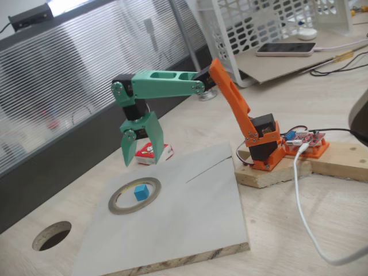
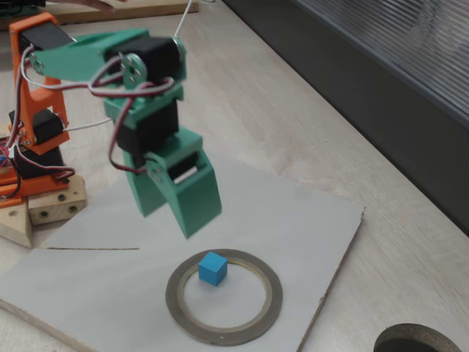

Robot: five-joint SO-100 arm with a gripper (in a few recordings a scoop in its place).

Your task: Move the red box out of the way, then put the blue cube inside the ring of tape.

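The blue cube (image 1: pixel 141 191) (image 2: pixel 212 268) lies inside the ring of tape (image 1: pixel 117 205) (image 2: pixel 272 301), near the ring's far rim, on a grey board (image 1: pixel 190 218). Off the board's far edge lies the red box (image 1: pixel 155 153), partly hidden behind the right green finger. My green gripper (image 1: pixel 141 162) (image 2: pixel 168 221) hangs open above the board, just beyond the ring and clear of it. Its jaws are spread and point down with nothing between them.
A round dark hole (image 1: pixel 52 236) (image 2: pixel 414 341) is cut in the table near the board's corner. The arm's orange base stands on a wooden block (image 1: pixel 276 171) beside a red circuit board (image 1: pixel 307 142). A white cable (image 1: pixel 305 218) trails across the table on the right.
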